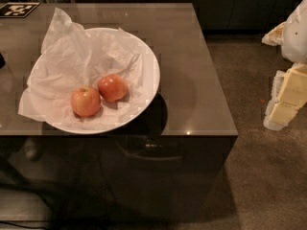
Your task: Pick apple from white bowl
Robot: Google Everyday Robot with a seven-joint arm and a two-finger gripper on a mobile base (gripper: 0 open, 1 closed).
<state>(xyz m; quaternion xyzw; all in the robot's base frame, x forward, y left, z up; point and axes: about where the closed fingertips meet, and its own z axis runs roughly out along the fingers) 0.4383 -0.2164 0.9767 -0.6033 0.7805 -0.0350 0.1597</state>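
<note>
The white bowl (154, 75) is wide and shallow, lined with crumpled white tissue paper, and stands on the left half of a glossy brown table (192, 80). The apple (113, 87), small, round and evenly red-pink, lies in the front of the bowl. A paler orange-yellow apple (86, 101) with a stem dimple lies touching it on its left. My gripper (286, 99), white with pale yellow parts, hangs at the far right edge of the view, off the table and well away from the bowl, with nothing seen in it.
A black-and-white marker tag (17, 9) lies at the table's back left corner. The table's right edge (218, 80) borders brown carpet floor (259, 176). Dark cabinets (230, 4) run along the back.
</note>
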